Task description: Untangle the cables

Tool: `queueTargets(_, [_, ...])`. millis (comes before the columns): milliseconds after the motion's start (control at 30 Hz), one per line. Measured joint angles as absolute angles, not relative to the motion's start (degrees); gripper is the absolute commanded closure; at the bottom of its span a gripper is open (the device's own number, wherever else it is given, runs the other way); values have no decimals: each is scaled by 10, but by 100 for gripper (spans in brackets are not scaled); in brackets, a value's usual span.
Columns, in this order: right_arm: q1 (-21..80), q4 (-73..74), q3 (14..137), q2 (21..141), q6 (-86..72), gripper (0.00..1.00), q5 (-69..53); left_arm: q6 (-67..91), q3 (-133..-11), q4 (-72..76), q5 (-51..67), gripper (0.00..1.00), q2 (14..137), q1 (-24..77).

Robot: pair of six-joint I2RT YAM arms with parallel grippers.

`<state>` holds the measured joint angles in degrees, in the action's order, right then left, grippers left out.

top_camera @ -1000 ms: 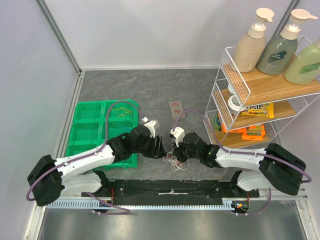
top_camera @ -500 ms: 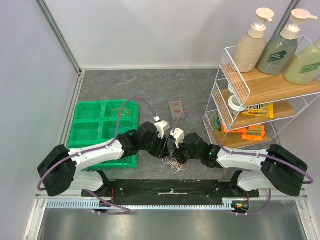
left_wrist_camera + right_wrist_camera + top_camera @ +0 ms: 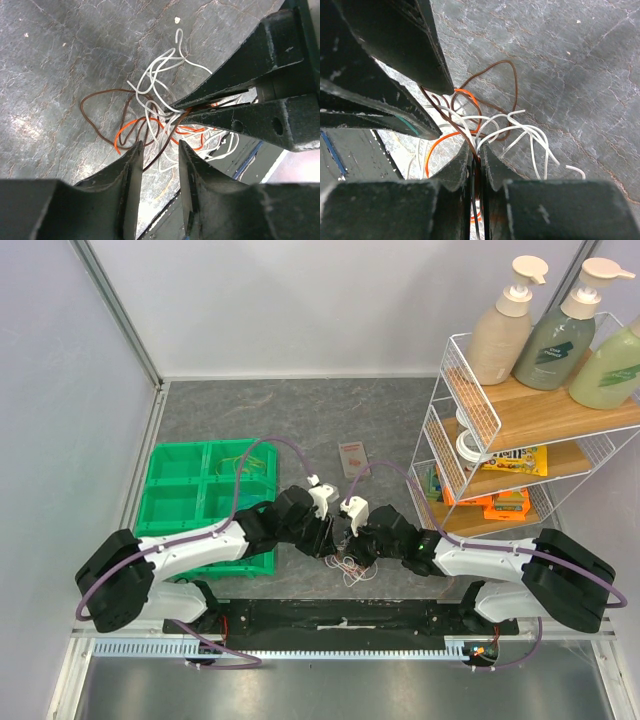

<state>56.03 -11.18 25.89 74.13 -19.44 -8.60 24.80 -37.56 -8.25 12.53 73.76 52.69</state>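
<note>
My left hand (image 3: 157,159) has swung in over the last 1 second and now hangs with its 2 fingers a narrow gap apart, straddling the near strands of the cables (image 3: 152,117) but gripping nothing. The cables lie in 1 loose knot of white, brown and orange just ahead of that hand and right under my right hand (image 3: 476,162), which is pinched shut on a few strands. With both hands at the knot, I judge nothing is freed yet, but I can nip 1 strand and pull against the right hand's hold.
</note>
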Motion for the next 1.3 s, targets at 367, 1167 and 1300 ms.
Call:
queueTargets(367, [560, -111, 259, 740, -194, 87, -81, 249, -345, -87, 124, 43, 694, 527])
queueTargets(1167, [560, -107, 259, 738, -193, 85, -81, 214, -318, -39, 86, 62, 693, 527])
queueTargets(1300, [560, -107, 259, 738, -194, 71, -81, 196, -314, -20, 94, 91, 698, 527])
